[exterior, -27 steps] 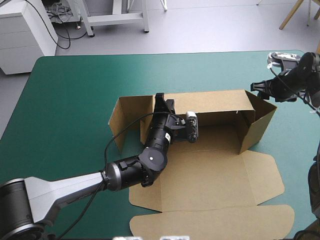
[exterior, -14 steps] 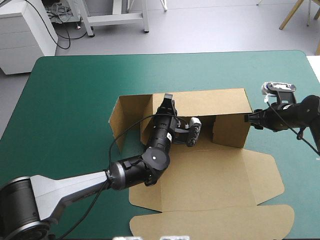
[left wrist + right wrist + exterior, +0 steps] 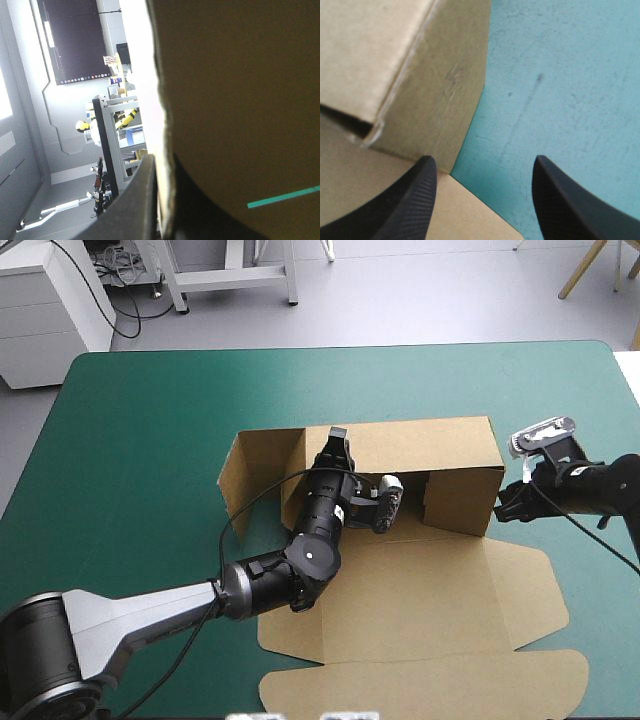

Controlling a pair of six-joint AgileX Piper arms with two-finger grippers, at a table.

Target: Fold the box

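ur left gripper (image 3: 161,167) clamps the box (image 3: 420,590) back wall; right gripper (image 3: 483,159) spread, empty, by the rt end. that end prob springs open if left slips.

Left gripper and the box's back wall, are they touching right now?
Touching. The left wrist view shows the box wall's pale edge running down between the black fingers of the left gripper, pinched with no gap showing.

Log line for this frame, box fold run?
task: fold box | left hand: shut on back wall | right hand: open, beside right end wall | lid: flat
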